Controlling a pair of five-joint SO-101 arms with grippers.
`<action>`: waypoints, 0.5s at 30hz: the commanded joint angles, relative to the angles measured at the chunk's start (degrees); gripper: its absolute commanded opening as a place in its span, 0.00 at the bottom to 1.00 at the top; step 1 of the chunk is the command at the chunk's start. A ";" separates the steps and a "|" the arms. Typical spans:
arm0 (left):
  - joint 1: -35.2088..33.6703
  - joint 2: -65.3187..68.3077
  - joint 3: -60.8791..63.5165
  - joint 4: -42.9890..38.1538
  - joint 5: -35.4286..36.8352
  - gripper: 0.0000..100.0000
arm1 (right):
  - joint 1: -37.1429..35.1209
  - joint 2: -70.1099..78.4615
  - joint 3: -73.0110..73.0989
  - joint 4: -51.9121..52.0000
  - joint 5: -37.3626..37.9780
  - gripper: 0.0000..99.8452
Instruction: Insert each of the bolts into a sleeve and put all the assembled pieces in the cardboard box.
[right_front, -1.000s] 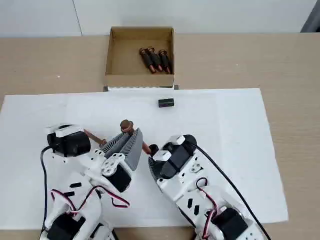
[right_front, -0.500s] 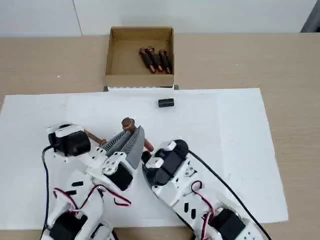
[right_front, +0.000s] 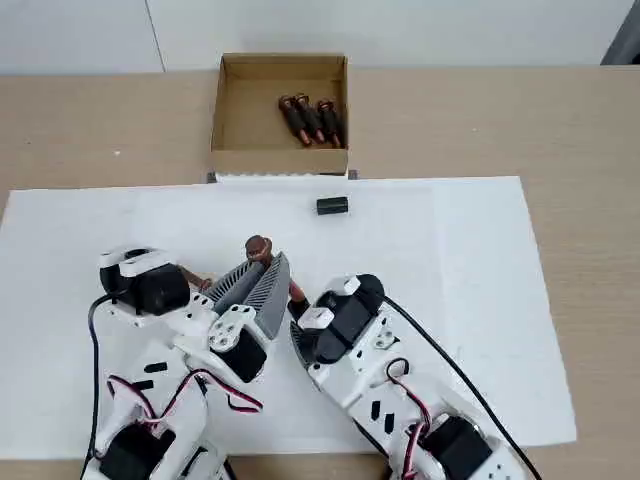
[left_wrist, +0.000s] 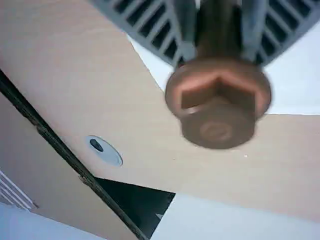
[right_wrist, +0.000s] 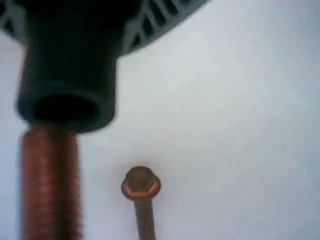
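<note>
My left gripper (right_front: 265, 263) is shut on a copper bolt (right_front: 258, 247), hex head toward the box, shank slanting back toward the right arm; in the left wrist view the bolt (left_wrist: 218, 102) sits between the grey fingers (left_wrist: 150, 20). My right gripper (right_wrist: 70, 25) is shut on a black sleeve (right_wrist: 67, 80), and the bolt's threaded shank (right_wrist: 49, 180) stands right at its open end. A second bolt (right_wrist: 141, 186) lies loose on the paper beside the left arm (right_front: 200, 281). Another black sleeve (right_front: 332, 205) lies near the cardboard box (right_front: 228, 110).
Three assembled pieces (right_front: 312, 120) lie in the right half of the box. White paper (right_front: 470, 270) covers the table under both arms, with free room on its right and far left. The box stands just beyond the paper's far edge.
The right arm has shifted left and slightly back, bringing its sleeve up to the shank of the held bolt. The left arm has moved slightly right with its bolt.
</note>
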 joint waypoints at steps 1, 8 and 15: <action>0.18 -0.62 -0.66 0.88 -1.05 0.01 | 0.31 -0.48 -0.70 -1.80 0.18 0.00; 0.53 -0.62 -0.31 1.58 -1.05 0.01 | 0.22 -0.48 -0.70 -1.80 0.18 0.00; 0.70 -0.62 2.42 1.58 -1.05 0.01 | 0.22 -0.48 -0.70 -1.89 0.18 0.00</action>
